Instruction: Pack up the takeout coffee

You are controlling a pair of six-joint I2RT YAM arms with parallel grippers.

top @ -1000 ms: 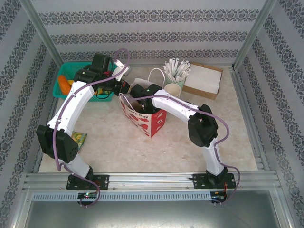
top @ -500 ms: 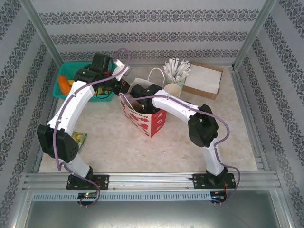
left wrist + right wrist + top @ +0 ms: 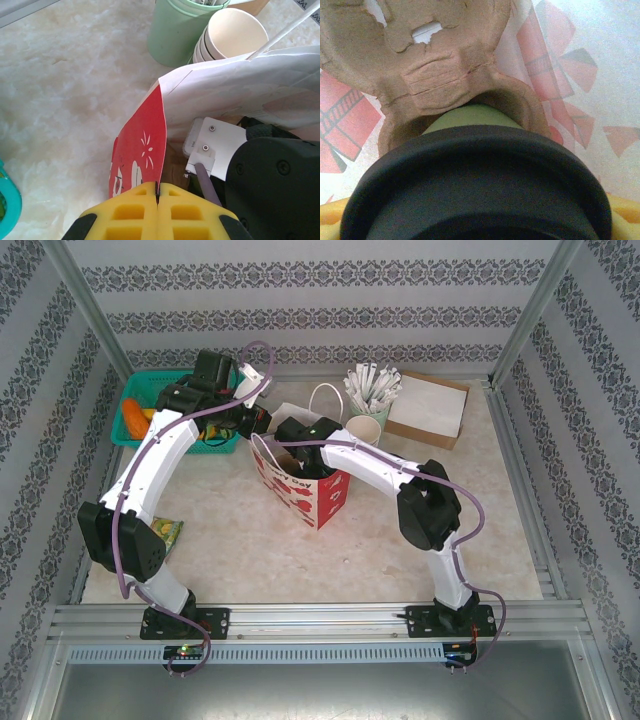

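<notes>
Nearest me on the left, a small green and yellow packet (image 3: pixel 166 532) lies flat on the table (image 3: pixel 400 550), well apart from everything else. Further in, near the middle, the red and white gift bag (image 3: pixel 318 498) stands upright with its mouth open, and both my arms reach to it.

My left gripper (image 3: pixel 157 200) is closed tight, its yellow fingertips pressed together on the bag's red upper edge at the left side of the mouth.

My right gripper (image 3: pixel 477 222) is down inside the bag. Its jaws stand wide, with a yellow finger (image 3: pixel 627 220) against each side of the black lid, so I hold the takeout coffee (image 3: pixel 475 175) between them. The cup is upright. Its green side drops into a well of the brown pulp carrier (image 3: pixel 445 65) at the bottom of the bag, though I cannot tell whether it sits fully down. The bag's inner wall with its red gift prints rises around it.

Just beyond the bag, a green cup (image 3: pixel 180 35) holding white sticks stands beside stacked paper cups (image 3: pixel 235 32). To the far right is a cardboard box (image 3: pixel 430 410) with white sheets. At the far left, a teal basket (image 3: pixel 150 380) holds something orange.
</notes>
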